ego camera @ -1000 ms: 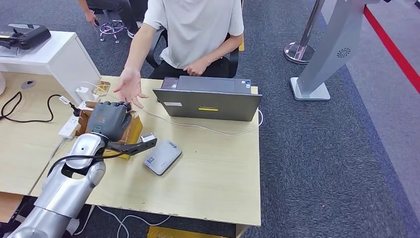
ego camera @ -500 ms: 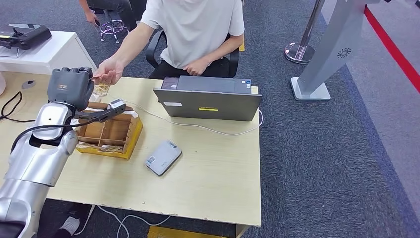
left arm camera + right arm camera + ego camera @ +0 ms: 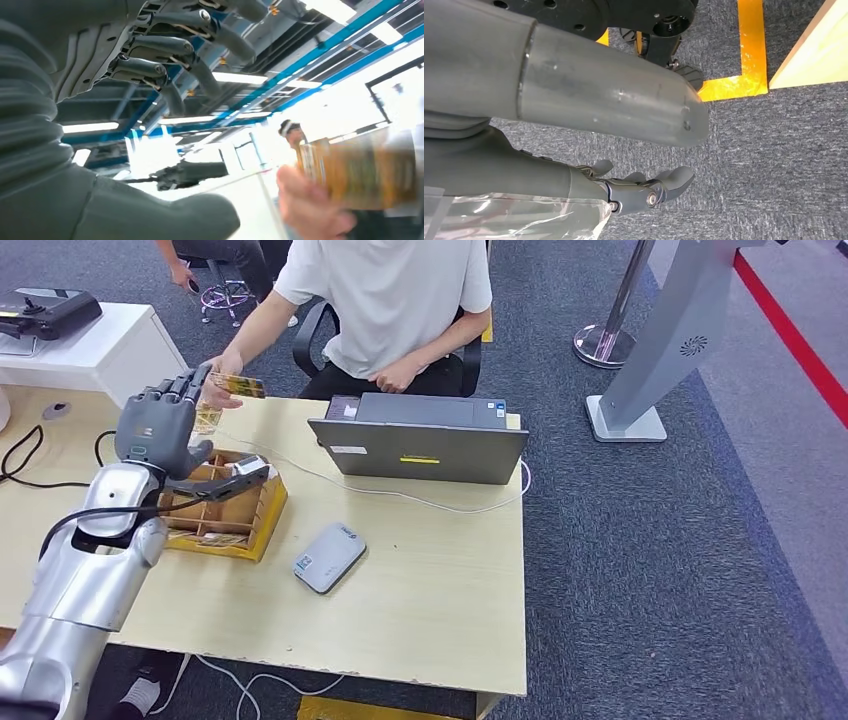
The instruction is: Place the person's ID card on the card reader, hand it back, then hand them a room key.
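Left hand (image 3: pixel 160 427): raised over the table (image 3: pixel 430 580), fingers (image 3: pixel 182 388) spread and released, nothing in them.
Right hand (image 3: pixel 644 192): hanging over grey carpet, fingers loosely curled, nothing visible in them.
ID card (image 3: pixel 238 386): pinched in the person's hand (image 3: pixel 215 392), just past the left fingertips, close to touching; blurred in the left wrist view (image 3: pixel 357 167).
Card reader (image 3: pixel 328 556): grey, flat on the table, well apart from the fingers, toward the robot's side.
Wooden divided box (image 3: pixel 222 516): directly beneath the left hand and wrist.
Laptop (image 3: pixel 420 445): open, lid back toward the camera, off to the right of the fingers.
White cable (image 3: pixel 400 496): trailing across the table between laptop and card reader.
Power strip and black cords (image 3: pixel 30 455): left of the hand.
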{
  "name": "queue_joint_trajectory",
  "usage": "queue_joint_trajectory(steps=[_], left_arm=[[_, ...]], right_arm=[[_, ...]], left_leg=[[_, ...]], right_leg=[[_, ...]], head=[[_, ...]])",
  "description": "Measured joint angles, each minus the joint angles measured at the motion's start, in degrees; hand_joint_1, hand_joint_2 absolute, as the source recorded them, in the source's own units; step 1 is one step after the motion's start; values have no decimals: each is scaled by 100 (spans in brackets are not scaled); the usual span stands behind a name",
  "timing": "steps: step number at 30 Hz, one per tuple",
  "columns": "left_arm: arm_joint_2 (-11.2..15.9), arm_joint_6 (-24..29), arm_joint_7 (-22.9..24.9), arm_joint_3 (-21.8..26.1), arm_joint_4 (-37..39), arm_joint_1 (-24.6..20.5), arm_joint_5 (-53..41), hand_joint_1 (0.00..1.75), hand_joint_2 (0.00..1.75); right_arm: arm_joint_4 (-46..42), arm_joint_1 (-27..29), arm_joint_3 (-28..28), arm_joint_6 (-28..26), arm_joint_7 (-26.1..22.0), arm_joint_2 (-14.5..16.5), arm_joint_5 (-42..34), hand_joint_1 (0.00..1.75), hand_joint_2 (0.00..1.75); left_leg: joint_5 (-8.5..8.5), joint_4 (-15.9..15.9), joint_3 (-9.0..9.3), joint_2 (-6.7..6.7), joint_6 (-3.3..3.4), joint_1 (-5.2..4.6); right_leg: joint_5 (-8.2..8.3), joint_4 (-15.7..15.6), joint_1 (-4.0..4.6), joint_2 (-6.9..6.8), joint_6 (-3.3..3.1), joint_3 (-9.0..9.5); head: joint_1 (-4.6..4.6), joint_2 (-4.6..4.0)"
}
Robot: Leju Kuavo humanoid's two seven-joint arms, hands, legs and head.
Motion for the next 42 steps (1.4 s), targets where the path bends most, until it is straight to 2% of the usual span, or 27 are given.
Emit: queue_joint_trajectory(steps=[4, 10, 13, 16, 20, 26, 29, 34, 42], left_arm=[[-32, -300, -245, -26, -1003, 788, 293, 0, 175], [169, -609, -331, -199, -2575, 2424, 379, 0, 175], [309, -705, -328, -219, -3003, 2969, 376, 0, 175], [403, -799, -289, -222, -3203, 3329, 326, 0, 175], [420, -780, -92, -222, -3218, 3530, 113, 0, 175], [361, -530, 177, -138, -3016, 3566, -208, 0, 175], [295, -141, 238, 108, -2679, 3542, -328, 0, 175], [180, 580, 50, 624, -2016, 3502, -389, 0, 175], [48, 848, -1, 1056, -1480, 3463, -460, 0, 175]], right_arm=[[-1, 11, -38, -16, -34, 9, -151, 0, 0], [-3, 67, -215, -127, -101, 46, -372, 0, 0], [-4, 81, -294, -172, -107, 52, -423, 0, 0], [-8, 91, -341, -111, -107, 51, -424, 0, 0], [-30, 98, -345, 62, -71, 38, -352, 0, 0], [-60, 99, -343, 102, -45, 34, -228, 0, 0], [-60, 98, -327, 102, -45, 31, -126, 0, 0], [-60, 94, -296, 95, -32, 14, -30, 0, 0], [-60, 94, -282, 94, -10, -9, 26, 0, 0]], left_leg=[[-8, 0, -1, 8, -3, -1], [-21, -1, -3, 22, -4, 0], [-22, -1, -4, 21, -4, 0], [-23, -2, -4, 21, -3, 1], [-21, -1, -4, 18, -3, 1], [-19, -1, -3, 13, -3, 1], [-19, -1, -2, 13, -3, 1], [-19, -2, -2, 13, -3, 2], [-20, -1, -3, 13, -3, 1]], right_leg=[[-2, -2, -1, 8, 0, -2], [-14, -2, 0, 17, -2, -12], [-17, -2, 1, 14, -5, -12], [-17, -2, 1, 11, -5, -11], [-15, -2, 1, 8, -5, -7], [-14, -1, 1, 6, -5, -5], [-14, 0, 1, 6, -5, -5], [-15, 1, 2, 7, -6, -7], [-15, -1, 1, 7, -5, -6]], head=[[-1, 0], [-3, 0], [-3, 0], [-2, 0], [1, 0], [2, 0], [1, 0], [1, 0], [2, 0]])
